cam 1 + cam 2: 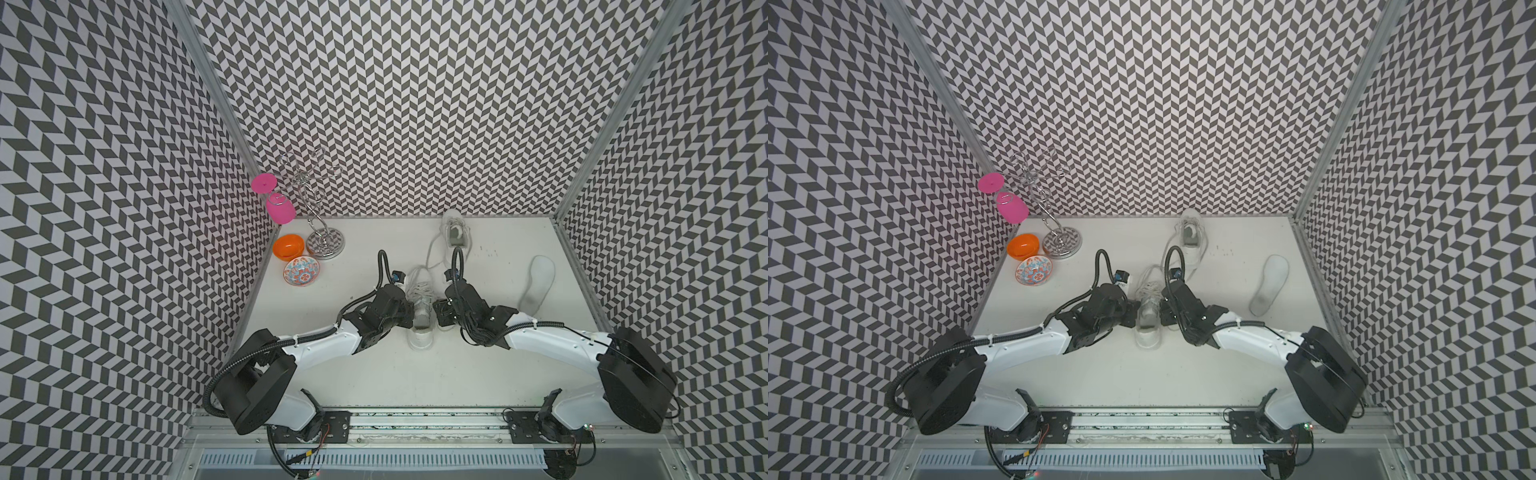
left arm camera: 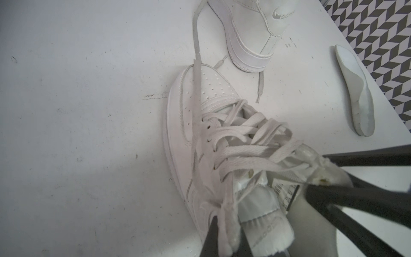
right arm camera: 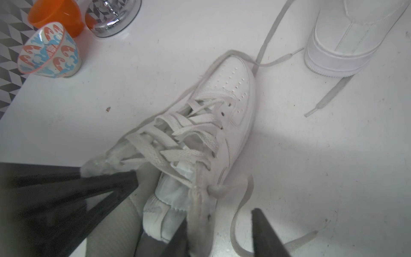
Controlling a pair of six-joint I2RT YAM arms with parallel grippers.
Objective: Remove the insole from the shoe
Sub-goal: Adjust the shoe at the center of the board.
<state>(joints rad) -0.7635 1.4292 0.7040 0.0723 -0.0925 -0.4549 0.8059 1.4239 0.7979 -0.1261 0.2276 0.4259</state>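
Note:
A white lace-up shoe (image 1: 420, 291) (image 1: 1148, 299) stands mid-table, toe pointing away, between my two grippers. Through its opening a grey insole (image 1: 422, 322) (image 2: 315, 222) shows. My left gripper (image 1: 409, 311) (image 2: 224, 242) is shut on the shoe's left upper edge by the top eyelets. My right gripper (image 1: 436, 309) (image 3: 220, 235) is open. One of its fingers (image 3: 178, 240) is inside the opening against the right side wall. The other stands outside, apart from the wall. The tongue (image 3: 164, 209) is bent down into the opening.
A loose insole (image 1: 536, 286) (image 2: 355, 93) lies on the table's right part. A second white shoe (image 1: 455, 235) stands at the back, its laces trailing forward. An orange bowl (image 1: 287, 246), patterned bowl (image 1: 301, 271), chrome rack (image 1: 320, 232) and pink glass (image 1: 278, 208) fill the back left corner.

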